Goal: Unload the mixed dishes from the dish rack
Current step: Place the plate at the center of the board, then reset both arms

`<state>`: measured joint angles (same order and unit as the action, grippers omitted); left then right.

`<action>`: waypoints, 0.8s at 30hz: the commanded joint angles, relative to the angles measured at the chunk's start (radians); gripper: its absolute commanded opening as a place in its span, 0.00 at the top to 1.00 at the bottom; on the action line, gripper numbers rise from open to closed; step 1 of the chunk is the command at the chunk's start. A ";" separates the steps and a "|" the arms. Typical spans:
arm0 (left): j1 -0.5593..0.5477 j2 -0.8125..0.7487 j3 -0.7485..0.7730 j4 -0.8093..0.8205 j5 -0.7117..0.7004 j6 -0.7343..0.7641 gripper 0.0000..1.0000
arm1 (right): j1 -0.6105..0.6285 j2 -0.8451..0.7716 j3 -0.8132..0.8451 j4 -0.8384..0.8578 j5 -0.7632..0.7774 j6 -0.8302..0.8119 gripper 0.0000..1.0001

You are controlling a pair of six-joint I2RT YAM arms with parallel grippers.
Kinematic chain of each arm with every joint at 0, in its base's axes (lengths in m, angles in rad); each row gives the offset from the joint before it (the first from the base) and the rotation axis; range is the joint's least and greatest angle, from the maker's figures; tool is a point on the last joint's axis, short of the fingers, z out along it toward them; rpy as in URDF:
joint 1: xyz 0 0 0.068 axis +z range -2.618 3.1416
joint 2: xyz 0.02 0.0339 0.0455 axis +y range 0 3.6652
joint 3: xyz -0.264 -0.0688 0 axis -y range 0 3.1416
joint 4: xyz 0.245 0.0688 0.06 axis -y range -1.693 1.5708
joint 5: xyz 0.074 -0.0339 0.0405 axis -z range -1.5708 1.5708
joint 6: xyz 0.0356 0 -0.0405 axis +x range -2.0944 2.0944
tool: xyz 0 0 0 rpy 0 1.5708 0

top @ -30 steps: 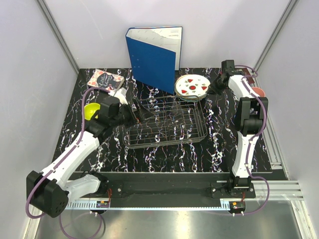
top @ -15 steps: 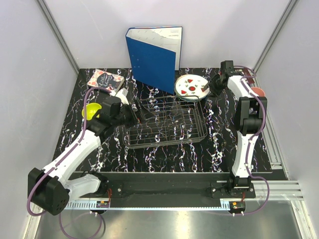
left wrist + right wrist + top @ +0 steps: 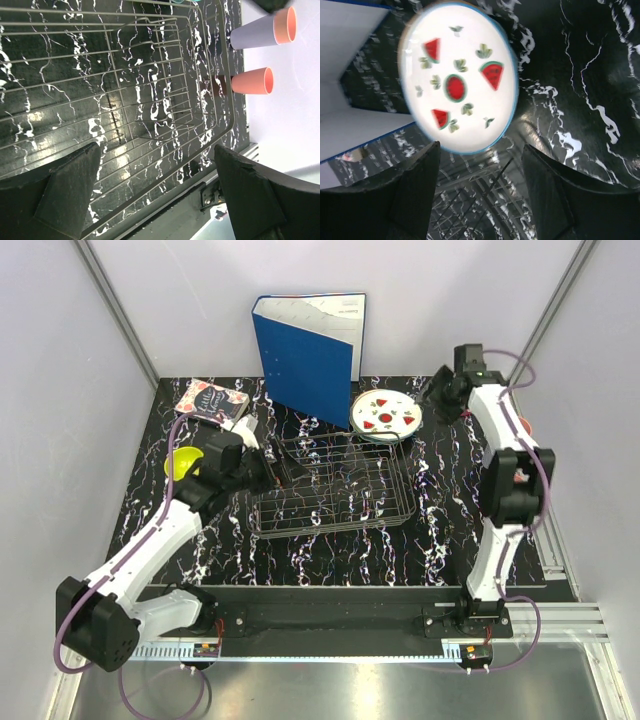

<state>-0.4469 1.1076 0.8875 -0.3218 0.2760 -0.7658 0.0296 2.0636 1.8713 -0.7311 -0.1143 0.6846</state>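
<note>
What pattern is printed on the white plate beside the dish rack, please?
The plate shows red watermelon slices and small green leaves; clearest in the right wrist view.

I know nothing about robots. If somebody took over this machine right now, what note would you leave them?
Left gripper: open, empty, over the dark wire dish rack.
Right gripper: open, empty, beside the white watermelon-print plate.
Done: rack looks empty; that plate sits behind it, yellow-green bowl to its left, pink cup and lavender cup to its right.
To do: probably nothing; check.
</note>
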 commanded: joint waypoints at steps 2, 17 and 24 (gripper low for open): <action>-0.003 0.012 0.099 -0.043 -0.064 0.091 0.01 | 0.140 -0.336 -0.011 0.025 0.172 -0.098 0.27; -0.229 -0.003 0.223 -0.351 -0.531 0.313 0.01 | 0.674 -1.038 -0.725 0.162 0.531 -0.166 0.26; -0.286 0.024 0.235 -0.358 -0.546 0.231 0.01 | 0.756 -1.103 -0.793 0.124 0.582 -0.189 0.26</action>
<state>-0.7300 1.1267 1.0790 -0.6655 -0.1852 -0.5014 0.7528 0.9901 1.0779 -0.6270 0.3794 0.5270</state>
